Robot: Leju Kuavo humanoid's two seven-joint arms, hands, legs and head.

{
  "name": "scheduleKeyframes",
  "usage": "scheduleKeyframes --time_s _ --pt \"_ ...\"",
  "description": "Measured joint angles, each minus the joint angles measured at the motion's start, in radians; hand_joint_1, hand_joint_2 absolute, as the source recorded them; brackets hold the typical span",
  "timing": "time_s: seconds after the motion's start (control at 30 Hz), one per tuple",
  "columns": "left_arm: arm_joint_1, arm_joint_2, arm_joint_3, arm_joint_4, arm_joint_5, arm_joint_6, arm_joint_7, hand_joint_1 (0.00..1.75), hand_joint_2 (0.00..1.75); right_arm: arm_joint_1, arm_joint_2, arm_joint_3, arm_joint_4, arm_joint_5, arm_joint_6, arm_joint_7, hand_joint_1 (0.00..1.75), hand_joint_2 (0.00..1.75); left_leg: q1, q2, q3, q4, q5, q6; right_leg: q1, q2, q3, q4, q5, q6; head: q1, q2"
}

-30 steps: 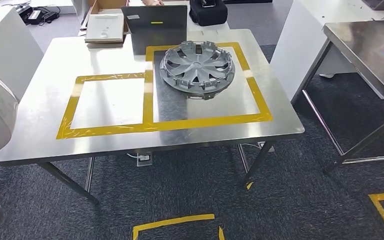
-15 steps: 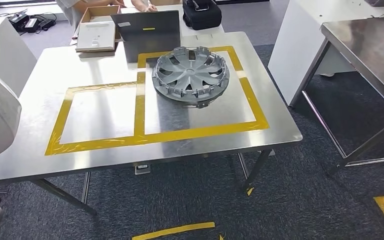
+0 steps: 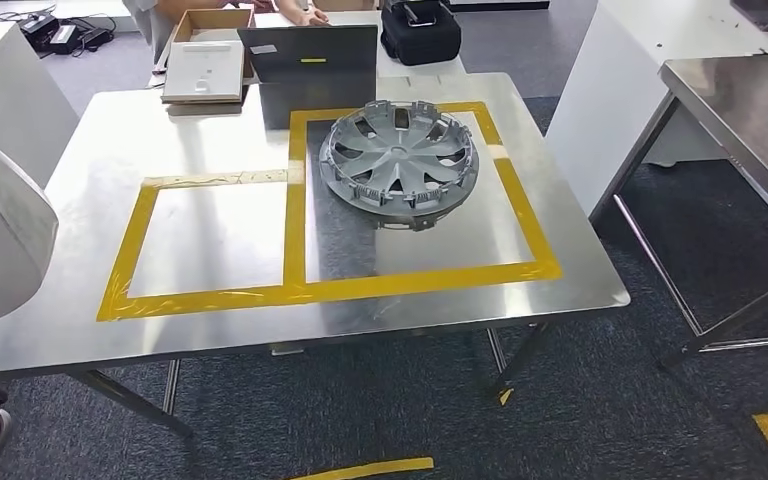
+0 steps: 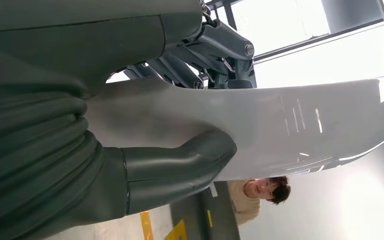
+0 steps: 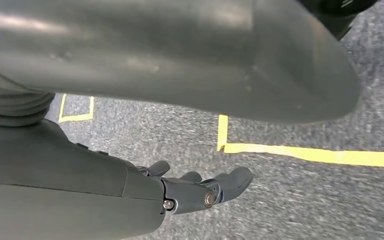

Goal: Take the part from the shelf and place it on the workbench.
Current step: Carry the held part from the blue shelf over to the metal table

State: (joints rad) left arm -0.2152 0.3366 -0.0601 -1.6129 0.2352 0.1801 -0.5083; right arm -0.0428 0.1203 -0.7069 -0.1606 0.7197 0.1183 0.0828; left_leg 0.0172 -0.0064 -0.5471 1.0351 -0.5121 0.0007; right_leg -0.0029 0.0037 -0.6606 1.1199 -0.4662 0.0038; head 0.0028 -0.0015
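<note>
Stainless steel desk [image 3: 210, 330] stands on dark grey carpet [image 3: 580, 420], its top marked with two adjoining rectangles of yellow tape [image 3: 295, 200], the right rectangle larger than the left. Second steel desk [image 3: 750, 100] to the right, well apart. White glossy part [image 4: 260, 130], a broad curved panel, is gripped by the left hand [image 4: 145, 165]: thick grey thumb pressed across one face, darker fingers [image 4: 195, 55] clamped on the opposite face. In the head view the same white panel [image 3: 0, 230] sits at the left edge, partly over the desk's left margin and off its surface. Silver wheel cover [image 3: 398, 162] lies flat inside the right tape rectangle, toward its far side, one edge just touching the far tape line. Behind it, at the desk's far edge: dark laptop [image 3: 310, 55], open cardboard box [image 3: 210, 45] with a white flat item on it, black bag [image 3: 420, 30]. A person's hands [image 3: 305, 15] rest beyond the laptop; a person [image 4: 260, 197] is visible past the panel in the left wrist view. Right hand [image 5: 200, 190] hangs over the carpet near a yellow floor tape line [image 5: 310, 152], fingers loosely extended and slightly apart, holding nothing.
</note>
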Motion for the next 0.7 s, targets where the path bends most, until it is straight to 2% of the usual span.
scheduleKeyframes --time_s 0.03,0.07,0.13,0.2,0.23,0.27,0.33,0.37,0.4,0.43,0.47,0.53,0.57,0.7 --pt "-0.008 -0.001 0.001 0.016 0.014 -0.009 0.002 1.75 1.75 -0.001 -0.001 -0.002 0.000 -0.001 -0.001 0.002 0.00 0.00 -0.001 -0.001 0.004 -0.001 -0.006 -0.005 0.002 0.000 0.020 -0.051 0.019 -0.004 0.000 0.000" --pt "-0.017 -0.002 0.002 0.033 0.027 -0.016 0.004 1.75 1.75 -0.001 -0.001 -0.003 0.000 -0.002 -0.002 0.006 0.00 0.00 -0.003 -0.002 0.004 -0.002 -0.009 -0.011 0.004 0.000 0.029 -0.074 0.020 -0.007 -0.001 0.000" --pt "-0.036 -0.006 0.006 0.068 0.044 -0.025 0.006 1.75 1.75 -0.003 -0.002 -0.005 0.000 -0.004 -0.004 0.012 0.00 0.00 -0.004 -0.002 0.012 -0.010 -0.012 -0.024 0.005 0.001 0.035 -0.082 0.011 -0.014 -0.001 0.000" --pt "-0.058 -0.009 0.010 0.104 0.052 -0.035 0.010 1.75 1.75 -0.001 -0.002 -0.006 0.000 -0.007 -0.006 0.018 0.00 0.00 -0.002 0.000 0.013 0.004 -0.023 -0.036 0.002 0.000 0.050 -0.093 0.010 -0.027 -0.003 0.000" --pt "-0.072 -0.009 0.011 0.126 0.053 -0.042 0.015 1.75 1.75 0.000 -0.003 -0.007 0.000 -0.008 -0.008 0.022 0.00 0.00 -0.001 0.001 -0.002 0.039 -0.040 -0.041 -0.001 0.000 0.060 -0.099 0.009 -0.034 -0.005 0.000" --pt "-0.088 -0.010 0.011 0.152 0.052 -0.051 0.021 1.75 1.75 0.001 -0.004 -0.008 0.000 -0.009 -0.009 0.027 0.00 0.00 0.000 0.002 -0.030 0.093 -0.062 -0.044 -0.002 -0.001 0.068 -0.102 0.006 -0.039 -0.007 0.000" --pt "-0.122 -0.011 0.010 0.222 0.042 -0.075 0.032 1.75 1.75 0.001 -0.006 -0.011 0.000 -0.011 -0.012 0.038 0.00 0.00 0.001 0.002 -0.111 0.222 -0.103 -0.049 -0.002 -0.001 0.078 -0.103 -0.002 -0.045 -0.007 0.000" --pt "-0.142 -0.011 0.009 0.261 0.034 -0.089 0.036 1.75 1.75 0.001 -0.006 -0.014 0.000 -0.011 -0.013 0.043 0.00 0.00 0.001 0.002 -0.142 0.260 -0.101 -0.050 -0.002 0.000 0.083 -0.102 -0.007 -0.045 -0.007 0.000" --pt "-0.165 -0.012 0.008 0.304 0.022 -0.105 0.038 1.75 1.75 0.002 -0.007 -0.016 0.000 -0.012 -0.013 0.047 0.00 0.00 0.001 0.002 -0.159 0.267 -0.083 -0.051 -0.002 0.001 0.088 -0.102 -0.011 -0.044 -0.007 0.000" --pt "-0.196 -0.012 0.004 0.357 0.004 -0.120 0.039 1.75 1.75 0.002 -0.007 -0.018 0.000 -0.012 -0.013 0.051 0.00 0.00 0.001 0.003 -0.155 0.233 -0.043 -0.050 -0.002 0.002 0.095 -0.101 -0.017 -0.042 -0.007 0.000" --pt "-0.232 -0.012 0.000 0.411 -0.017 -0.130 0.035 1.75 1.75 0.002 -0.008 -0.020 0.000 -0.013 -0.013 0.053 0.00 0.00 0.001 0.003 -0.133 0.164 0.007 -0.048 -0.002 0.002 0.101 -0.099 -0.023 -0.039 -0.008 0.000" --pt "-0.306 -0.014 -0.013 0.526 -0.062 -0.138 0.019 1.75 1.75 0.001 -0.008 -0.022 0.000 -0.013 -0.013 0.054 0.00 0.00 0.000 0.002 -0.085 0.040 0.069 -0.042 0.002 0.004 0.106 -0.092 -0.035 -0.031 -0.007 0.000" --pt "-0.338 -0.015 -0.020 0.575 -0.086 -0.130 0.009 1.75 1.75 0.000 -0.010 -0.023 0.000 -0.012 -0.013 0.054 0.00 0.00 0.000 0.002 -0.072 0.007 0.078 -0.038 0.004 0.005 0.104 -0.089 -0.038 -0.030 -0.006 0.000" --pt "-0.454 -0.042 -0.059 0.781 -0.204 -0.050 -0.024 1.75 1.75 0.000 -0.015 -0.024 0.000 -0.002 -0.010 0.055 0.00 0.00 -0.002 -0.003 -0.069 -0.005 0.074 -0.029 0.009 0.005 0.104 -0.095 -0.037 -0.036 -0.002 0.000"
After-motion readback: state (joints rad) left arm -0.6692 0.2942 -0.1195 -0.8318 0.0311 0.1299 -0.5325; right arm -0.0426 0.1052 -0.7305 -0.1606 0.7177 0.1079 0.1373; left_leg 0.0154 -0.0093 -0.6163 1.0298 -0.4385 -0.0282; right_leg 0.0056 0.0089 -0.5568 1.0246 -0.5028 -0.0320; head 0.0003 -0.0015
